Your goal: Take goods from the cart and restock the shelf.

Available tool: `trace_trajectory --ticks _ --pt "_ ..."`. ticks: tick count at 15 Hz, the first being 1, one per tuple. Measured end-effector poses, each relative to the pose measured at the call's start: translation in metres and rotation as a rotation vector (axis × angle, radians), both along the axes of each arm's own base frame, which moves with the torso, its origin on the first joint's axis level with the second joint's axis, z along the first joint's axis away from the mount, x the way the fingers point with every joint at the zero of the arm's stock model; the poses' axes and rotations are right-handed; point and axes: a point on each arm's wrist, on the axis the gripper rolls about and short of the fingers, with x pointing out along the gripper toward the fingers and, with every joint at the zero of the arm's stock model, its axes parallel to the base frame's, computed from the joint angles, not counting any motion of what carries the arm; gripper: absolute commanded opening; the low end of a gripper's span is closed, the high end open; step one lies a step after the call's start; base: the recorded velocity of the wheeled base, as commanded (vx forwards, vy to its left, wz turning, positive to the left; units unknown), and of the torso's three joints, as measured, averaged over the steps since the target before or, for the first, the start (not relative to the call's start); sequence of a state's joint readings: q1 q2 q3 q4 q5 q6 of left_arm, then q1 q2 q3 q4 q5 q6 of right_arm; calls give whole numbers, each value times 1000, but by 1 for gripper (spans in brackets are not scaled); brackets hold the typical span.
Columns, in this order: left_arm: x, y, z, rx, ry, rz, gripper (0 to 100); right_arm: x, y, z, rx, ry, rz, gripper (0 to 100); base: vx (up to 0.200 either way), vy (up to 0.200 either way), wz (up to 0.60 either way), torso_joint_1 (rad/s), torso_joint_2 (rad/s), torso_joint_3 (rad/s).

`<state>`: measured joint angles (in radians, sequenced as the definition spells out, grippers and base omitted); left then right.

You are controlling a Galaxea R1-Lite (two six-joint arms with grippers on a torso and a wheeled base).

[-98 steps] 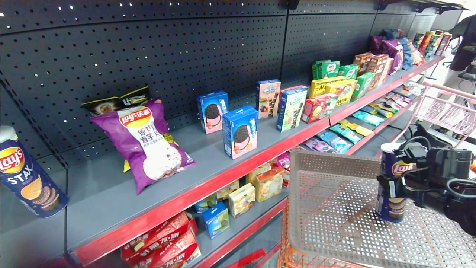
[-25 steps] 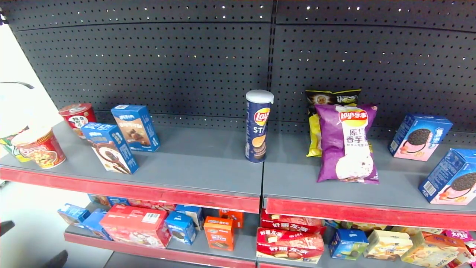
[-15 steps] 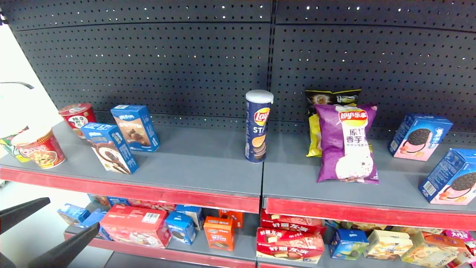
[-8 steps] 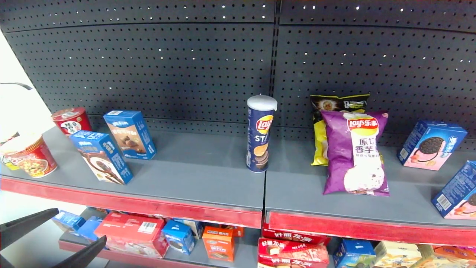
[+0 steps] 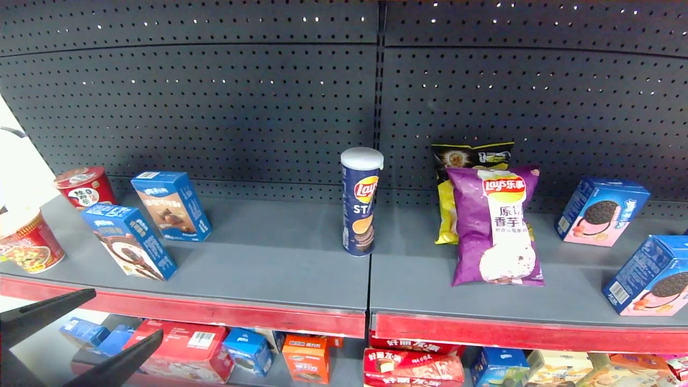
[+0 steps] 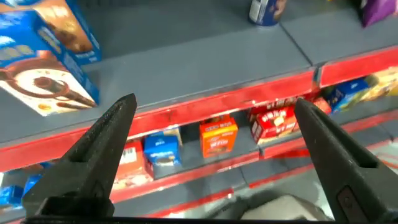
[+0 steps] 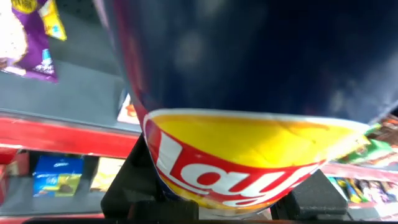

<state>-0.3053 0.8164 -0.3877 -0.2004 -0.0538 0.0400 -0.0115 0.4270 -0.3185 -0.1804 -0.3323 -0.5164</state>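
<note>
A tall dark blue chips can (image 5: 361, 201) with a white lid stands upright on the grey shelf (image 5: 269, 263), near the seam between two shelf boards. A second chips can (image 7: 249, 62) of the same kind is very close in the right wrist view, and my right gripper (image 7: 221, 208) is shut on it. My left gripper (image 5: 128, 313) is open and holds nothing, low at the left, in front of and below the shelf's red front edge (image 5: 204, 312). In the left wrist view, the left gripper (image 6: 214, 104) points at that red edge (image 6: 249, 99).
Right of the standing can lie a purple chip bag (image 5: 494, 226) and a yellow-black bag (image 5: 462, 161), then blue cookie boxes (image 5: 599, 210). At the left are two blue boxes (image 5: 129, 241) and red cups (image 5: 27, 242). Bare shelf lies between the boxes and the can. The lower shelf holds several boxes (image 5: 188, 346).
The head camera has turned from the cart to the shelf and keeps shifting slightly. My open left gripper has risen into view at the lower left.
</note>
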Motion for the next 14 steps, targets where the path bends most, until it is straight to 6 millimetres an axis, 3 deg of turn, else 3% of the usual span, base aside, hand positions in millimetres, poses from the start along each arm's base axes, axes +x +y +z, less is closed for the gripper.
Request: trace_trajectory --ticks 7,11,14 --pt "47 -25 28 37 18 -71 100 -6 0 3 -1 -31 -27 0 0 0 0 0 0 0" --pt "40 -23 1 92 95 -87 100 -23 1 -26 -3 88 -18 0 0 0 0 0 0 0" --pt "25 -17 -18 103 129 -93 100 -32 1 -26 -5 45 -21 0 0 0 0 0 0 0"
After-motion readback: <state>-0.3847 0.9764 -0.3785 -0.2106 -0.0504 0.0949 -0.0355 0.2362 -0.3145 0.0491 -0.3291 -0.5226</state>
